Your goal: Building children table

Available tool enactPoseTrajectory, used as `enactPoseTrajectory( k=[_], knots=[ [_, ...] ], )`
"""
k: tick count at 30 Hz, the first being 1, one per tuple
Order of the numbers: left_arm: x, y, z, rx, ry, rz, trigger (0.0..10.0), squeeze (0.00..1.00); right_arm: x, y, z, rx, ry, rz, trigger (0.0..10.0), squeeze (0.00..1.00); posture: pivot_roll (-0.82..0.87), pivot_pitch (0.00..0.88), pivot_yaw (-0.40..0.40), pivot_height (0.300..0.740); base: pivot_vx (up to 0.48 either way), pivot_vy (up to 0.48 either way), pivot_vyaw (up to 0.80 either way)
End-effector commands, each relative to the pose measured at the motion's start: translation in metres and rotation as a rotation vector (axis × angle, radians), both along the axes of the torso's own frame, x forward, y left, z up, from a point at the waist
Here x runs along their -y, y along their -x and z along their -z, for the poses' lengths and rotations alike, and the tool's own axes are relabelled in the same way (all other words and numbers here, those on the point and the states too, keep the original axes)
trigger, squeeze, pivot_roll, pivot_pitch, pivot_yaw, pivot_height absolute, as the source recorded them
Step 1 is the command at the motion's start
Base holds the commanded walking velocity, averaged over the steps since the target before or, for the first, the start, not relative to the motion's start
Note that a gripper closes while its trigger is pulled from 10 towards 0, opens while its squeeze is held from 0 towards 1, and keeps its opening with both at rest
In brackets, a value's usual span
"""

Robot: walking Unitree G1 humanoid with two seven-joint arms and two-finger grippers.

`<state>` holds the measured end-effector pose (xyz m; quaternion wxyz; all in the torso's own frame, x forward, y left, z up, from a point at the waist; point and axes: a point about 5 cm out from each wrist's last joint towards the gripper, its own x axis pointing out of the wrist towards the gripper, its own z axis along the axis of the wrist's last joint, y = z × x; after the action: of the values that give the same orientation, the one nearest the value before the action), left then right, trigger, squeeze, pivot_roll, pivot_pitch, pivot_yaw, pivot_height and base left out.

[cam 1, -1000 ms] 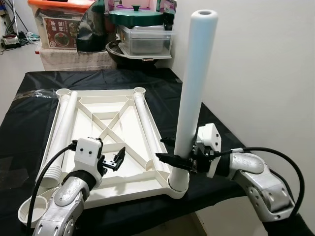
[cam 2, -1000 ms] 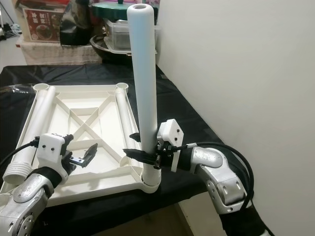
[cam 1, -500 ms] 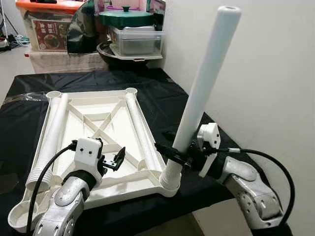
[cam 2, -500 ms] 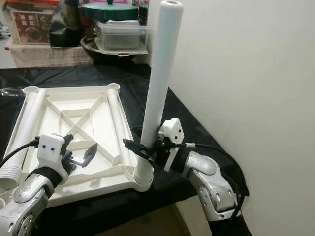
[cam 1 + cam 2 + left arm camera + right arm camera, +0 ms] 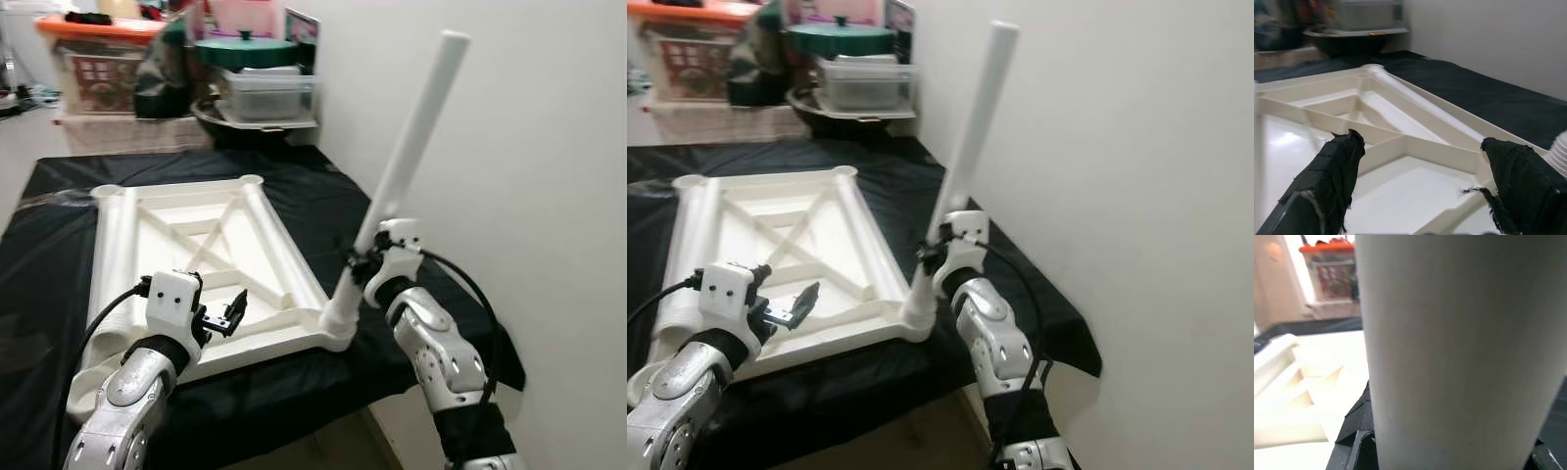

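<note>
Now a tilted white table leg (image 5: 409, 147) in corner socket (image 5: 336, 331).

1. The table top (image 5: 211, 259) lies upside down on the black cloth (image 5: 323, 186).
2. One leg (image 5: 407, 162) stands tilted in its near right corner.
3. Boxes (image 5: 265, 93) sit behind it.
4. Another leg (image 5: 116, 257) lies along its left side.

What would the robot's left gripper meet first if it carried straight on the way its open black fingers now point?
Probably the ribbed underside of the upturned white plastic tabletop. The left gripper, fingers apart, points low across it towards the far corner socket. Depth is unclear, so it might skim above the ribs.
</note>
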<state>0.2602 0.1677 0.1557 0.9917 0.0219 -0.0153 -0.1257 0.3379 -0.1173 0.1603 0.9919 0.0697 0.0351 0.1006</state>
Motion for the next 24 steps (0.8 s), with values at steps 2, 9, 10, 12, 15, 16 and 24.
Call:
enactPoseTrajectory(
  k=[2, 9, 10, 12, 15, 16, 24],
  knots=[
    [-0.002, -0.002, 0.002, -0.018, -0.024, -0.012, 10.0, 0.0, 0.005, 0.007, 0.046, -0.252, 0.076, 0.071, 10.0, 0.0, 0.06, 0.0, -0.102, 0.74, 0.0, 0.0, 0.0],
    [-0.003, -0.003, 0.004, -0.025, -0.033, -0.026, 10.0, 0.0, -0.011, 0.005, 0.045, -0.292, 0.061, 0.121, 10.0, 0.0, 0.07, 0.0, -0.106, 0.74, 0.0, 0.0, 0.0],
    [-0.003, -0.003, 0.004, -0.025, -0.035, -0.027, 10.0, 0.0, -0.013, 0.005, 0.045, -0.292, 0.064, 0.127, 10.0, 0.0, 0.07, 0.0, -0.106, 0.74, 0.0, 0.0, 0.0],
    [-0.004, -0.003, 0.004, -0.025, -0.037, -0.032, 10.0, 0.0, -0.014, 0.005, 0.043, -0.285, 0.062, 0.154, 10.0, 0.0, 0.07, 0.0, -0.106, 0.74, 0.0, 0.0, 0.0],
    [-0.005, -0.004, 0.004, -0.026, -0.04, -0.038, 10.0, 0.0, -0.015, 0.005, 0.041, -0.273, 0.051, 0.177, 10.0, 0.0, 0.07, 0.0, -0.104, 0.74, 0.0, 0.0, 0.0],
    [-0.005, -0.004, 0.004, -0.026, -0.04, -0.038, 10.0, 0.0, -0.015, 0.005, 0.041, -0.273, 0.051, 0.177, 10.0, 0.0, 0.07, 0.0, -0.104, 0.74, 0.0, 0.0, 0.0],
    [-0.005, -0.006, 0.005, -0.031, -0.049, -0.034, 10.0, 0.0, -0.032, 0.014, 0.02, -0.096, -0.056, -0.127, 10.0, 0.0, 0.07, 0.0, -0.1, 0.74, 0.0, 0.0, 0.0]
  ],
)
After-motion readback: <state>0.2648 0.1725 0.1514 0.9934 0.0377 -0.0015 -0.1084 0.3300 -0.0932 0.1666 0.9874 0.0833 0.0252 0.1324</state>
